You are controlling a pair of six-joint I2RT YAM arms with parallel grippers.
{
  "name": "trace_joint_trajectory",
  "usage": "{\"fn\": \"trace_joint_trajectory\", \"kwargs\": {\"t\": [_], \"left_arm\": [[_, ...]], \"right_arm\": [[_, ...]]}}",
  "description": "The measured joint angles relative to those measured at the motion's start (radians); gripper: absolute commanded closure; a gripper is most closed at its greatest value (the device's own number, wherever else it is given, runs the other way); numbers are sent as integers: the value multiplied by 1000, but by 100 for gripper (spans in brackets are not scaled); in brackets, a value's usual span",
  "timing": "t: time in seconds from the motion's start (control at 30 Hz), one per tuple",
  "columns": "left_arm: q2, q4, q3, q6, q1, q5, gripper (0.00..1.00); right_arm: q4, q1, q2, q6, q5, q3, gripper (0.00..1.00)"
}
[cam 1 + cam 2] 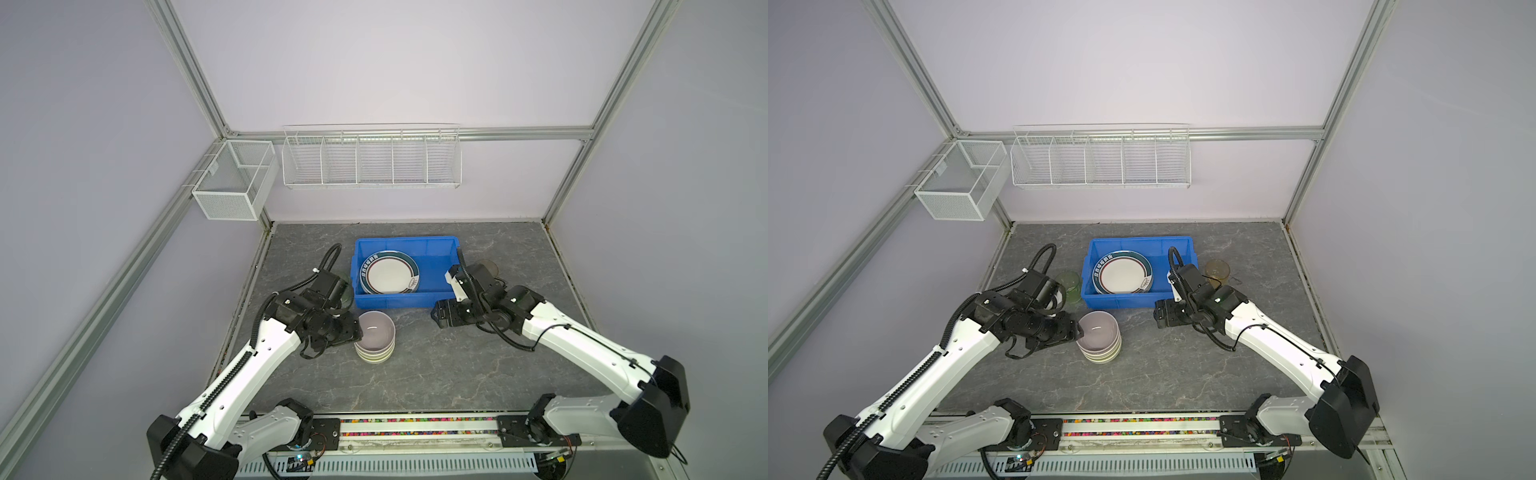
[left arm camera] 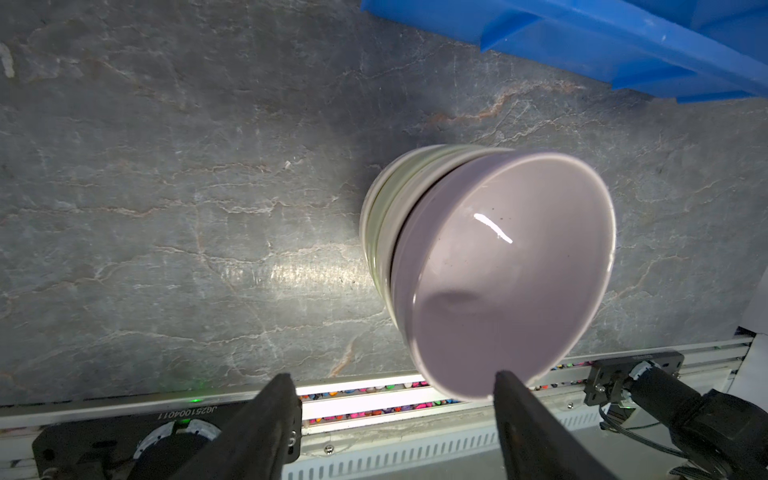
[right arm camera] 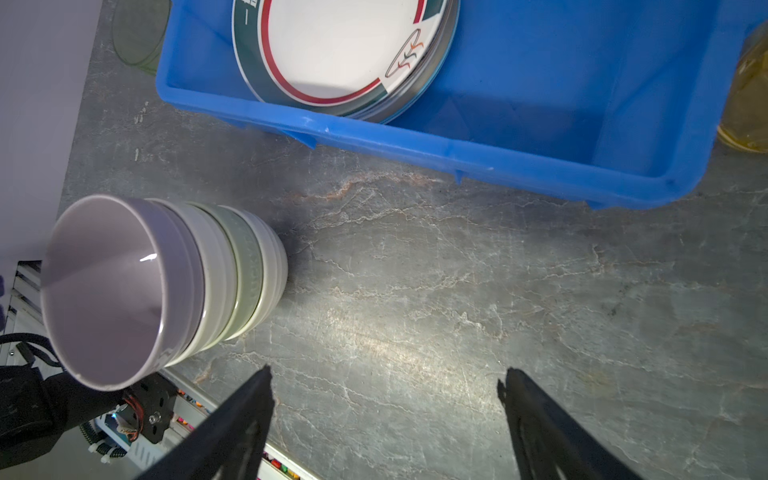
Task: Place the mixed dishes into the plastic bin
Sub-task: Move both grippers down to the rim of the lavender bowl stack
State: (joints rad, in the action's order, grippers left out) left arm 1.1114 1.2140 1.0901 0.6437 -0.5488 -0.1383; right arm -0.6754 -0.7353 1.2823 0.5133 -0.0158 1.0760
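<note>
Bin: bright blue shallow rectangular plastic tub [image 1: 407,240], mid-back of grey stone-look tabletop [image 1: 457,374]. Its long side faces both arms, so either can drop into it w/o crossing.
Plates: stack of round plates [image 1: 390,275], top one white w/ teal-red rim, lies inside the bin's left half. The right half of the floor is bare, prob. room for the rest.
Bowls: nested stack of small glossy bowls [image 1: 1099,337], lilac on top, cream + pale green under. It stands upright on the table just in front of the bin's near wall, not touching it.
L gripper: left gripper [image 2: 395,399] sits about rim-high at the stack's left side w/ jaws apart. The lilac bowl [image 2: 498,270] rim falls btwn the fingers, one finger [image 2: 515,415] right at the rim, the other well off. Can't tell if it touches; no clamp seen, nothing held.
R gripper: right gripper [image 3: 386,386] is spread wide and empty over bare table near the bin's front-right corner. It looks idle and clear of the L arm's path.
Cups: translucent green cup [image 1: 1069,286] is left of the bin behind the L arm, translucent amber cup [image 1: 1217,270] right of it behind the R wrist. Both are outside on the table, one per arm's side.
Step (est.): rim pinch on the top bowl, then lift over the near wall.
Left to do: bowls + 2 cups.
Risk: nested bowls may come up together, and the slick glaze could slip or tilt.
</note>
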Motion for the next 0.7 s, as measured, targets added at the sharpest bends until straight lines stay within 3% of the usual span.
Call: {"fn": "trace_joint_trajectory", "kwargs": {"t": [0.4,0.7], "left_arm": [[64,-32,0,11,-10,11,49],[105,-45,0,-2,-14,19,58]], "right_arm": [[-1,0,-92,22,-27,-50,12],[-9,0,-122,40,-47,-78,12]]}}
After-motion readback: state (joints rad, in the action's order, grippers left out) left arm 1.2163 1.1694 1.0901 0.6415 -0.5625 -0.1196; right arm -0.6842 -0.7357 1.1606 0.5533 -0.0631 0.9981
